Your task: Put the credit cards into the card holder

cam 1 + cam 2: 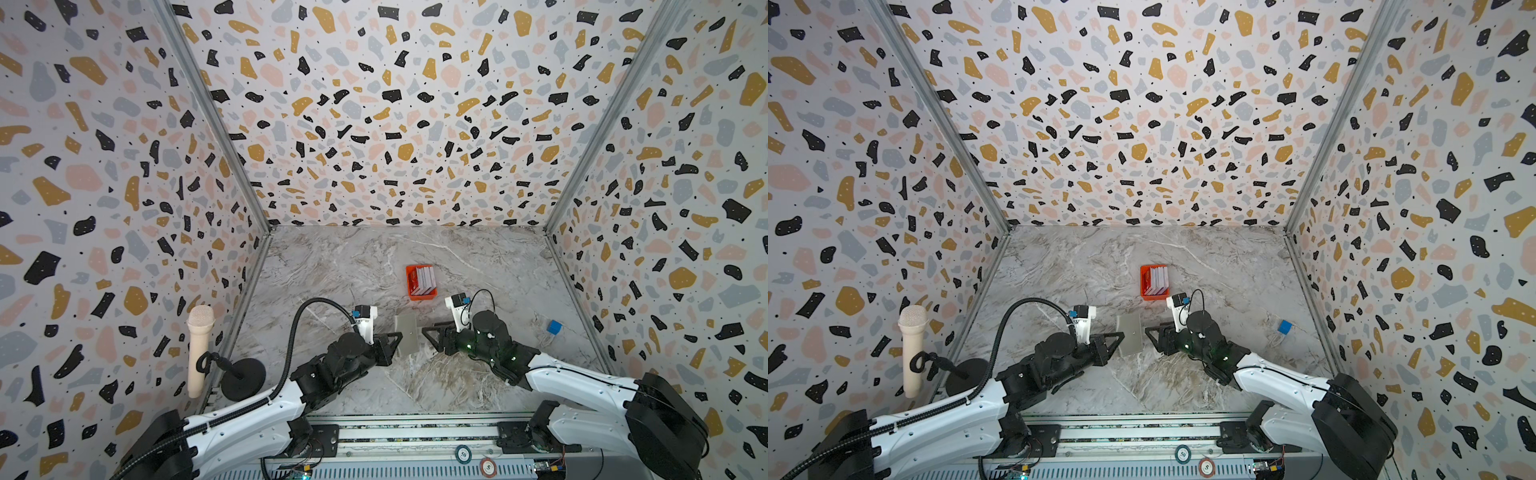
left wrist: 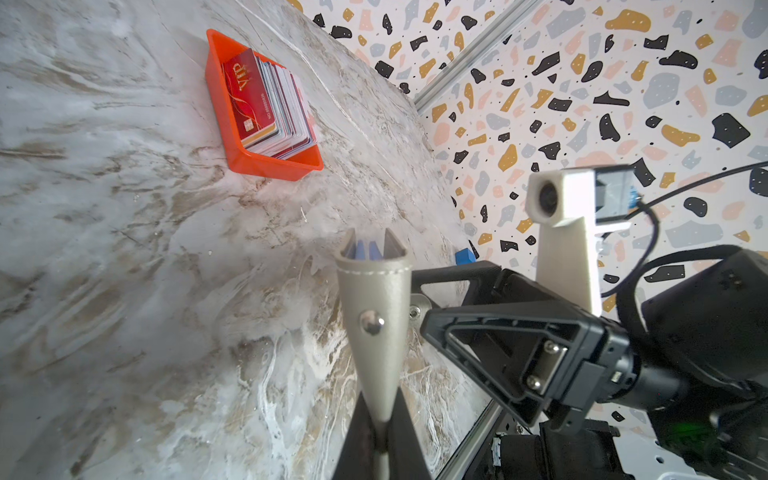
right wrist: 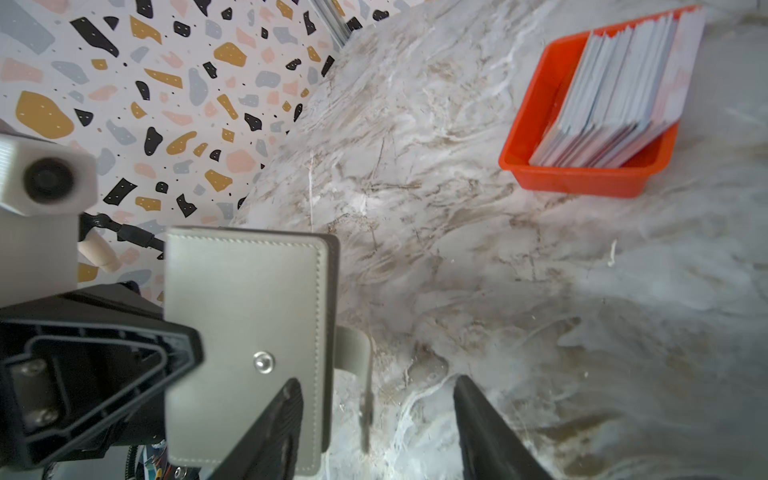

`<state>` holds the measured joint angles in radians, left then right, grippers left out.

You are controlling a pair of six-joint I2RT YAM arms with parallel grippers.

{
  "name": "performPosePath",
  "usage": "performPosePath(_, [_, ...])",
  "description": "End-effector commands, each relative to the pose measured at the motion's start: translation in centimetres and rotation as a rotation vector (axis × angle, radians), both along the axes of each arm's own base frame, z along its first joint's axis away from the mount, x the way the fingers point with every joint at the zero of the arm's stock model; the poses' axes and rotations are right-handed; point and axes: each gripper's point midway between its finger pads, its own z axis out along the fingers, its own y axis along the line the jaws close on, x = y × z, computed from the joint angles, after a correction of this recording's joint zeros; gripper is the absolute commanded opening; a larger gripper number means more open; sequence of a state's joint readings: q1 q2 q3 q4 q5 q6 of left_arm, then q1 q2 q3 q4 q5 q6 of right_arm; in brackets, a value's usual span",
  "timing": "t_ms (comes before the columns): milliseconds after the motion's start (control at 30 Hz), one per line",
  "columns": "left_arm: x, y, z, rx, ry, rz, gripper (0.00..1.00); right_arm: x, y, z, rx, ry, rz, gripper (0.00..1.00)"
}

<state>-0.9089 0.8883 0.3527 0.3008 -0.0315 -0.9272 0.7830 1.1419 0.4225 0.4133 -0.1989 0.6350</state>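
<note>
Bright even light, blurry wrist foregrounds

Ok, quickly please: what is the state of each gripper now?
Left gripper: closed, holding the card holder by its edge.
Right gripper: open, holding nothing.

Terrazzo walls (image 1: 415, 104), grey marble tbl (image 1: 332, 257), alu rails (image 1: 219, 116)

Gold letters reading "VIP" ran across the red card (image 2: 249, 95) at the front of the stack in the orange tray (image 2: 232, 153). A dark poker chip (image 1: 463, 454) showed "50", a red chip (image 1: 488, 466) "5".
</note>
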Motion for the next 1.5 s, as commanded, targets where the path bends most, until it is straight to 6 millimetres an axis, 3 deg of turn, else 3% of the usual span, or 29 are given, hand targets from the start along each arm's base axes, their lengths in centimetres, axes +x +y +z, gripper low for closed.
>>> performPosePath(0, [0.1, -0.3, 1.2, -0.063, -0.041, -0.011, 0.0, -0.1, 0.7, 1.7, 0.088, -0.013, 0.023, 0.55])
performPosePath(200, [0.0, -0.7, 0.9, -0.073, -0.031, -0.025, 0.0, -0.4, 1.1, 0.7, 0.094, 0.008, 0.048, 0.39])
performPosePath(467, [-0.3, -1.1, -0.6, -0.087, 0.012, -0.042, 0.0, -0.7, 1.1, -0.7, 0.079, 0.041, 0.068, 0.0])
performPosePath(600, [-0.3, -0.7, -3.1, -0.019, 0.067, -0.026, 0.01, -0.8, 0.1, -3.3, -0.02, 0.115, 0.036, 0.0])
performPosePath(733, [-0.9, 0.3, -8.0, 0.129, 0.164, -0.022, 0.29, -1.6, -1.6, -6.4, -0.149, 0.2, 0.002, 0.0])
performPosePath(833, [-1.4, 1.2, -9.9, 0.153, 0.207, -0.03, 0.3, -2.3, -2.0, -7.6, -0.172, 0.238, 0.009, 0.0])
performPosePath(1067, [-1.3, 0.4, -7.1, 0.104, 0.117, -0.08, 0.46, -2.2, -0.9, -5.4, -0.158, 0.193, 0.045, 0.0])
performPosePath(1333, [-0.1, -0.6, -4.9, 0.175, 0.04, -0.111, 0.49, -2.7, 1.1, -1.8, -0.162, 0.133, 0.087, 0.0])
performPosePath(1467, [0.3, -1.3, -4.5, 0.222, 0.018, -0.132, 0.49, -3.0, 1.9, -1.3, -0.174, 0.125, 0.099, 0.0])
